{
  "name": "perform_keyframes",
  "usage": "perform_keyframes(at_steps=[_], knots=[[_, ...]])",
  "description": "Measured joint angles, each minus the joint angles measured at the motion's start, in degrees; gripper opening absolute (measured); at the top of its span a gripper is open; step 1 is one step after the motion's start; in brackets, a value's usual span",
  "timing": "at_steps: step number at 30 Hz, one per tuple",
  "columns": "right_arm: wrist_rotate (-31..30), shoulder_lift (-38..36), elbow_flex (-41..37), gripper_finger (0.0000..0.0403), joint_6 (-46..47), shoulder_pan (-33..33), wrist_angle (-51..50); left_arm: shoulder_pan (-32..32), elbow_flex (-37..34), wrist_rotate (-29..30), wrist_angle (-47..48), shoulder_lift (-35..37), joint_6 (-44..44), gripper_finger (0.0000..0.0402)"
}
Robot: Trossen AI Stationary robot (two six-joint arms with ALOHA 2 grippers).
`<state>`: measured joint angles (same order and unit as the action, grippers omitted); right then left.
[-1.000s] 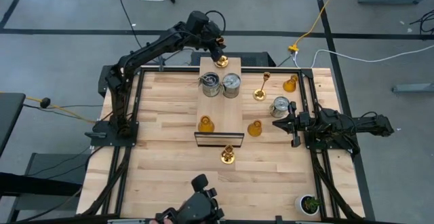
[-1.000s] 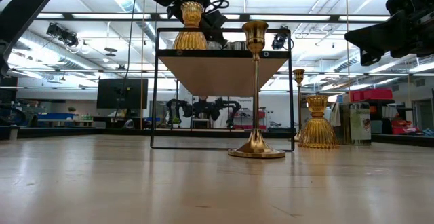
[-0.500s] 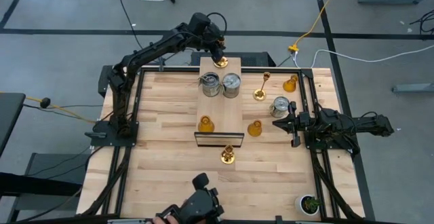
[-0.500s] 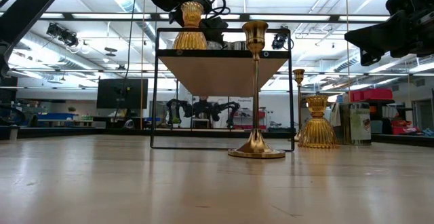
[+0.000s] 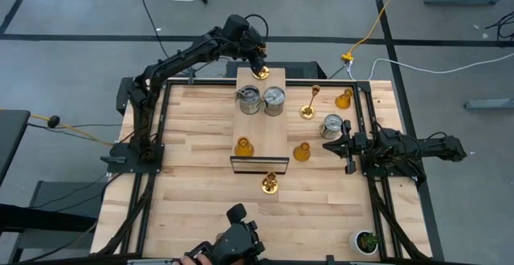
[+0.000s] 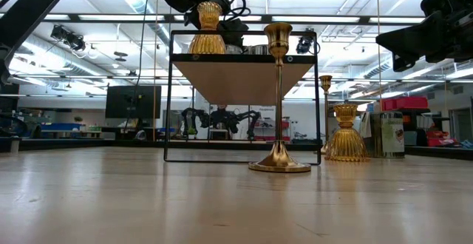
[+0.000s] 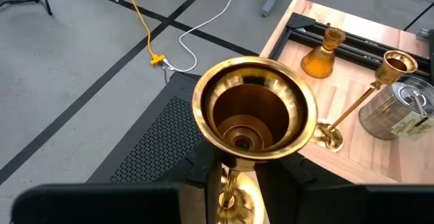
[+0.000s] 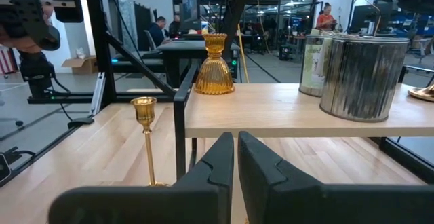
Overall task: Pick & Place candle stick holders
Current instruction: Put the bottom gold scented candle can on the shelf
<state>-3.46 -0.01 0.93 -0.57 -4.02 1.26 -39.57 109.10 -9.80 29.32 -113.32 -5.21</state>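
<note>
The table (image 5: 201, 177) is pale butcher-block wood framed by black rails, standing on a grey floor crossed by dark tape lines and loose cables. A raised wooden shelf (image 5: 261, 140) on a black frame runs down the middle of it.

The left gripper (image 5: 261, 63) is at the far end of the shelf, clamped on the stem of a gold candlestick (image 7: 254, 115) whose base sits at that far edge. Just nearer on the shelf stand two silver cans (image 5: 274, 100) side by side, and an amber holder (image 5: 243, 147) sits at the near left of the shelf. A second gold candlestick (image 5: 269, 184) stands on the table in front of the shelf. To the right on the table are another amber holder (image 5: 302, 152), a third gold candlestick (image 5: 309, 104), a third silver can (image 5: 331, 126) and, far right, an amber holder (image 5: 344, 99).

The right gripper (image 5: 331, 147) waits at the right side near that can, fingers pressed together and empty. A small potted plant (image 5: 368, 242) stands at the near right corner.

Beyond the table, the low view shows a large hall with ceiling lights, monitors and desks; people sit far back in the right wrist view.
</note>
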Motion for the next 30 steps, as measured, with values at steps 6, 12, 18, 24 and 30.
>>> perform_keyframes(at_steps=[6, 12, 18, 24, 30], knots=[[-0.02, 0.00, -0.01, 0.0027, 0.01, -0.02, 0.00, 0.00, 0.00, 0.77, 0.00, 0.00, -0.02, 0.0092], [-0.05, 0.00, -0.02, 0.0027, 0.01, -0.02, -0.02, 0.00, 0.00, 0.96, 0.00, 0.00, -0.02, 0.0119], [-0.09, 0.00, 0.00, 0.0027, 0.00, -0.02, 0.00, 0.00, 0.00, 0.96, 0.00, 0.00, 0.01, 0.0171], [-0.09, 0.00, 0.00, 0.0027, 0.01, 0.01, 0.00, 0.07, 0.00, 0.96, 0.00, 0.00, 0.02, 0.0233], [-0.11, 0.00, 0.00, 0.0027, -0.01, 0.01, 0.00, 0.07, 0.00, 0.96, 0.02, 0.00, 0.06, 0.0284]])
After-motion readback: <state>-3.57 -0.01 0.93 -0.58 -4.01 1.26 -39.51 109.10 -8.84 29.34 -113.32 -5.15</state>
